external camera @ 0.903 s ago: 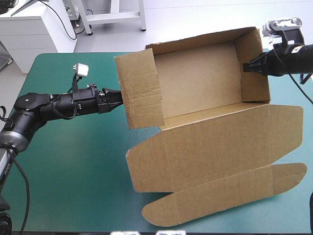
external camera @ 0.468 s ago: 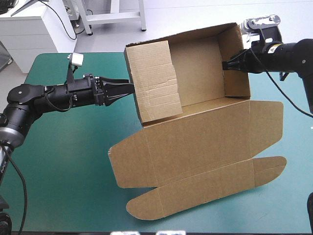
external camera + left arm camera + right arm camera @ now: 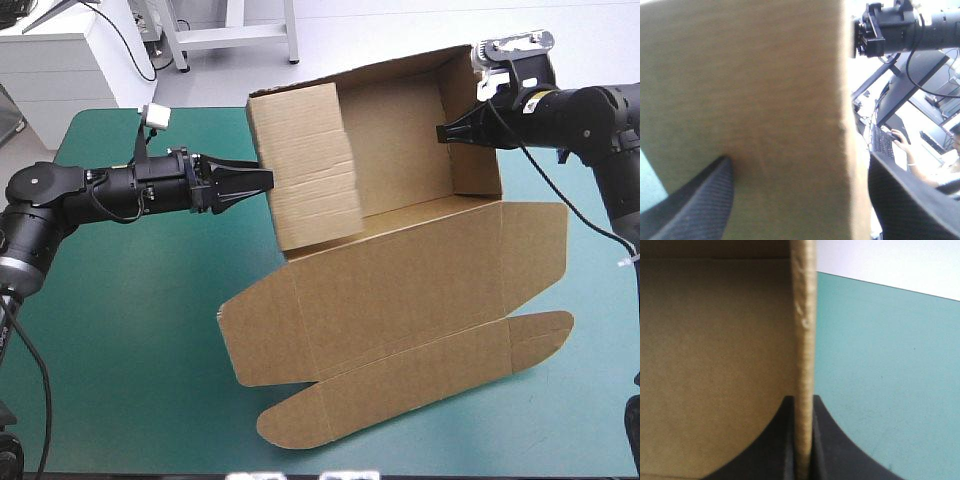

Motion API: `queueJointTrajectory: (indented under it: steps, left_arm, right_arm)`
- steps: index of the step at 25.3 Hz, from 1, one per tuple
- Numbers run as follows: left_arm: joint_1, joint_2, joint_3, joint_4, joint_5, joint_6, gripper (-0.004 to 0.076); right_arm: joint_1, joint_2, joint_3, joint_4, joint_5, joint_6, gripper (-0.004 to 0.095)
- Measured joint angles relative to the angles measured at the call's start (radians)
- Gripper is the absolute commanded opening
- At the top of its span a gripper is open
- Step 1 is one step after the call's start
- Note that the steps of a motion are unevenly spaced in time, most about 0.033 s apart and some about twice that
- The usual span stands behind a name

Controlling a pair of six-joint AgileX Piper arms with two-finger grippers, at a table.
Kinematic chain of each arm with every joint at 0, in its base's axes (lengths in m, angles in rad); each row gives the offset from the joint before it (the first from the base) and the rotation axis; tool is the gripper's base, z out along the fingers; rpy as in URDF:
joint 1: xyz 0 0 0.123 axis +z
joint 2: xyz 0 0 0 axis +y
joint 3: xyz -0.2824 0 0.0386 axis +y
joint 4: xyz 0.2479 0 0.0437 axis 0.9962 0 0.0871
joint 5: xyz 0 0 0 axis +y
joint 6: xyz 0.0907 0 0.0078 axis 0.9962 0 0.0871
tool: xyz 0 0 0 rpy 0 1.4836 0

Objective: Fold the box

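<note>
- Teal-green surface (image 3: pixel 140 330) fills most of the high view; beyond its far edge we see pale floor (image 3: pixel 400 30) and white furniture (image 3: pixel 60 60) off the far left corner.
- We have the box (image 3: pixel 400 130) on the far half, a bit right of the middle: an open tray with walls up, its far wall overlapping the surface's far edge in the high view.
- Its lid (image 3: pixel 400 290) lies flat toward the near edge, with the round-ended tuck flap (image 3: pixel 400 385) nearest that edge.
- Our right tool (image 3: pixel 442 134) is clamped on the tray's right end wall (image 3: pixel 478 150). In the right wrist view both fingers (image 3: pixel 770 445) pinch the board's edge, with brown tray on one side and teal-green cover on the other.
- Our left tool (image 3: pixel 262 183) is at the tray's left end wall (image 3: pixel 305 165) with its fingers apart. In the left wrist view that wall's edge stands between them, unclamped. One finger tip sits in front of the wall's face; we can't tell if it touches.
- That left end wall is smeared in the high view.
- Versus earlier: the whole box has slid toward the surface's left side and turned slightly, so the lid's right corner is now farther in from the right edge.
- Right arm came along, same wall gripped.
- Left tool has moved farther from the near edge; just before it already had its fingers spread.
</note>
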Motion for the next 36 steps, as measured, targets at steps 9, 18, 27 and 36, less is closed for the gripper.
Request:
queueJointTrajectory:
  steps: [9,18,27,36]
  left_arm:
    - [-0.016,0.0,-0.101,0.21,-0.043,-0.195,0.0529]
    - [-0.238,0.03,-0.272,0.701,-0.212,-0.577,0.0529]
    - [-0.449,0.127,-0.392,1.307,-0.286,-1.149,0.0443]
    - [-0.446,0.128,-0.393,1.362,-0.34,-1.193,-0.0003]
  right_arm:
    - [0.034,0.01,0.0,-0.008,-0.02,0.025,-0.0015]
    - [0.034,0.013,0.001,-0.001,-0.038,0.038,-0.0015]
    - [0.033,0.013,0.002,0.073,-0.061,0.041,-0.0015]
    - [0.031,0.013,0.002,0.045,-0.085,0.046,-0.0015]
